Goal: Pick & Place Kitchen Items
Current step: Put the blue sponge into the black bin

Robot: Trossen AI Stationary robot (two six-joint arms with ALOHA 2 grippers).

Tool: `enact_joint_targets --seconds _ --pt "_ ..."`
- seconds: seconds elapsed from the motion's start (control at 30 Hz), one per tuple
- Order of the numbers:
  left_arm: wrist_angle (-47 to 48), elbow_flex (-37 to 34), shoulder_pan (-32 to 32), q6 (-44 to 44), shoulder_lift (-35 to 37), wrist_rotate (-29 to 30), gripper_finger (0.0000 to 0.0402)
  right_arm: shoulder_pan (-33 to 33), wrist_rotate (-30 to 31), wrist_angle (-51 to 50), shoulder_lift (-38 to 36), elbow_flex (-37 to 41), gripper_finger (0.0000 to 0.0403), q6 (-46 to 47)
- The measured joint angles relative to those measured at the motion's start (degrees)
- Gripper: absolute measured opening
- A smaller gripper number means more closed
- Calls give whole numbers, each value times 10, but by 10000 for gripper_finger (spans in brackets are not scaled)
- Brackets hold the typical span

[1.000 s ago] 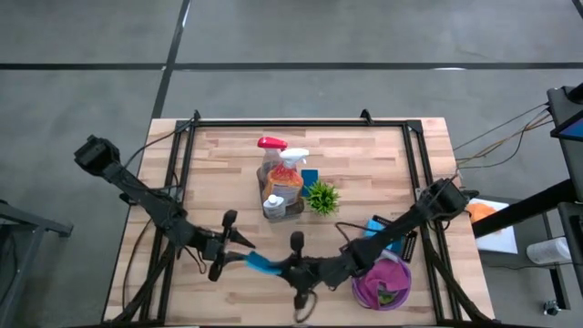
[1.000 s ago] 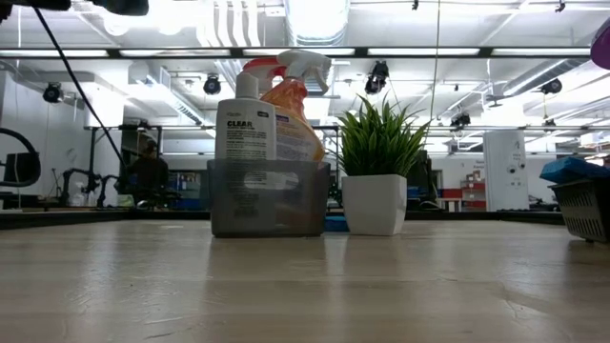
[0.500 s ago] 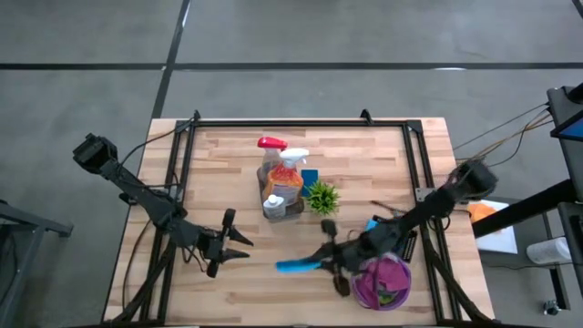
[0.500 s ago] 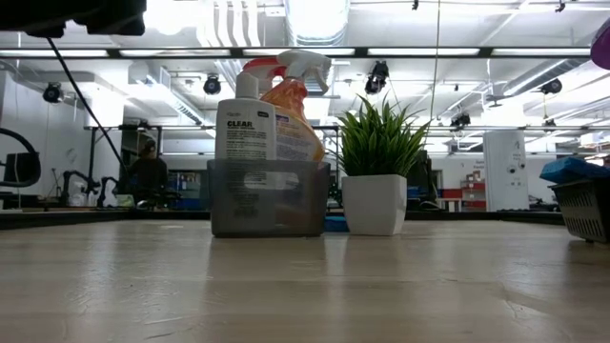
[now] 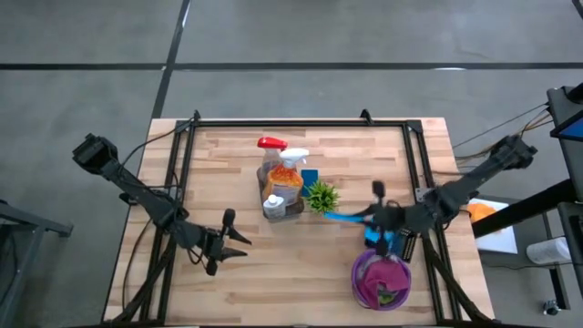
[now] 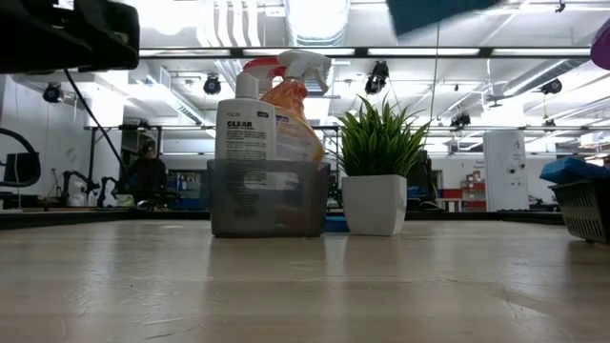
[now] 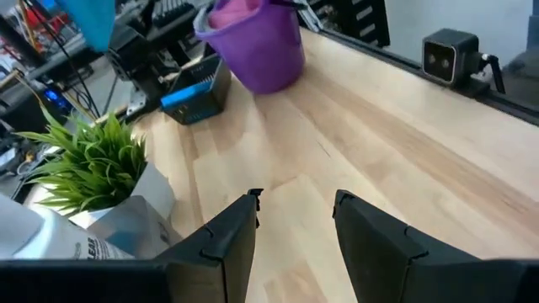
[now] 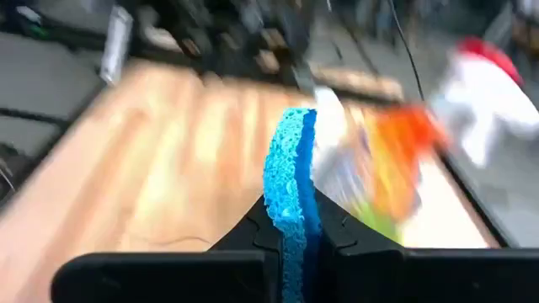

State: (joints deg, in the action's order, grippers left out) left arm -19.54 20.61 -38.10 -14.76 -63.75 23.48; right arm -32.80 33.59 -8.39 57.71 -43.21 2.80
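Note:
My right gripper (image 5: 364, 219) is shut on a blue sponge (image 5: 340, 218), held in the air just right of the small green plant (image 5: 321, 196). The sponge also shows in the low view (image 6: 429, 10) and the left wrist view (image 7: 88, 21). My left gripper (image 5: 235, 246) is open and empty above the near left of the table (image 7: 295, 220). A grey bin (image 5: 282, 193) at the table's middle holds the clear spray bottle with the red trigger (image 5: 271, 146) and the orange one with the white trigger (image 5: 291, 164). A purple bowl (image 5: 360, 278) holds a magenta cloth (image 5: 383, 284). My right gripper pinches the sponge by one end (image 8: 291, 220), its two broad faces between the two fingers. The fingers reach about level from the table's right side. The sponge sticks out ahead of the fingertips (image 8: 289, 143), on edge and lifted clear of the table.
A small black basket (image 5: 405, 244) with another blue sponge (image 5: 374, 228) stands under my right gripper, beside the purple bowl. A further blue sponge (image 5: 309, 177) lies behind the plant. Bare wood lies at the near middle (image 5: 291, 282) and left of the bin.
My right gripper has carried the blue sponge from the table's near middle, close to my left gripper, toward the right and far edges and upward, to beside the plant. The sponge stays clear of the table.

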Motion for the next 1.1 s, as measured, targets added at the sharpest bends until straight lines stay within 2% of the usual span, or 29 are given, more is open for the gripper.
enact_joint_targets --seconds 0.2,0.37,0.53,0.73,0.9,1.0,1.1 --pt "-74 -40 28 -6 0 0 162 0 10 -320 -60 -85 18 193" --pt "-126 -85 71 -3 0 -2 163 3 -30 -530 -52 -166 18 349" --pt "-195 -132 117 -15 0 -2 163 3 -109 -675 -10 -235 18 443" --pt "-226 -149 154 -32 0 -2 163 3 -223 -752 45 -278 18 452" --pt "-224 -151 169 -34 0 -2 163 2 -337 -786 77 -278 18 407" --pt "-223 -151 174 -17 0 -2 163 2 -374 -814 91 -278 18 359" --pt "-218 -151 176 2 0 -2 163 2 -384 -816 97 -278 18 295"
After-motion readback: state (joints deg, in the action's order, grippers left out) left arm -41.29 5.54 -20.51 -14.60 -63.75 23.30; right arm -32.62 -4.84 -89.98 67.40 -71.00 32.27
